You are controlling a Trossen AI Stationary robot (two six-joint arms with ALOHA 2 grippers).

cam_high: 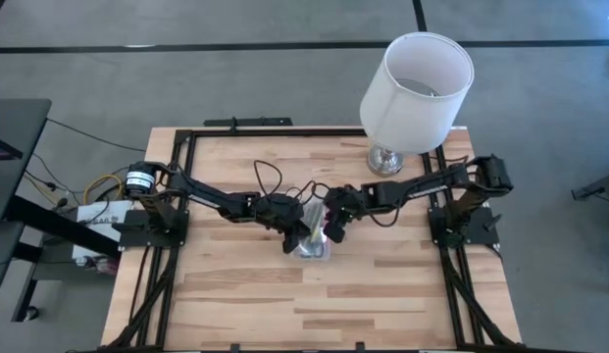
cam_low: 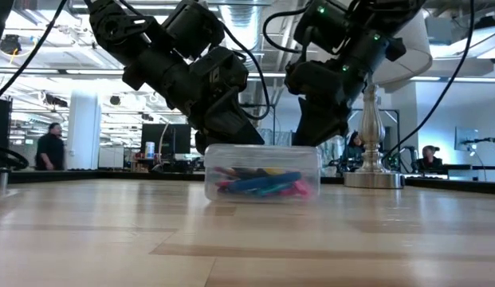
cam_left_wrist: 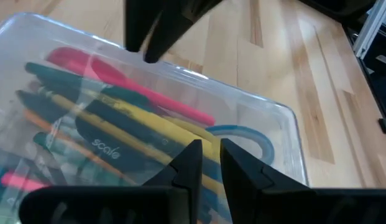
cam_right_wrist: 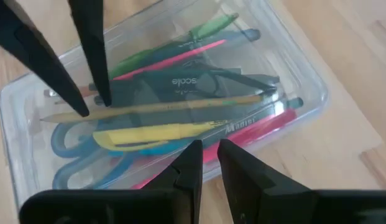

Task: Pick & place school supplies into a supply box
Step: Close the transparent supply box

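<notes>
A wooden tabletop [cam_high: 382, 294] carries the supply box [cam_low: 261, 172] at its centre, lid seemingly shut, with the school supplies [cam_right_wrist: 180, 124] packed inside. Left pincer [cam_left_wrist: 205, 163] and right pincer [cam_right_wrist: 204, 158] are poised above it, narrowed, holding nothing, presumably pressing the lid.

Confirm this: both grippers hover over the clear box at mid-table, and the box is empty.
Not empty. The supply box is packed with pens and markers, as both wrist views show. The left gripper and right gripper do hover over it at mid-table.
</notes>
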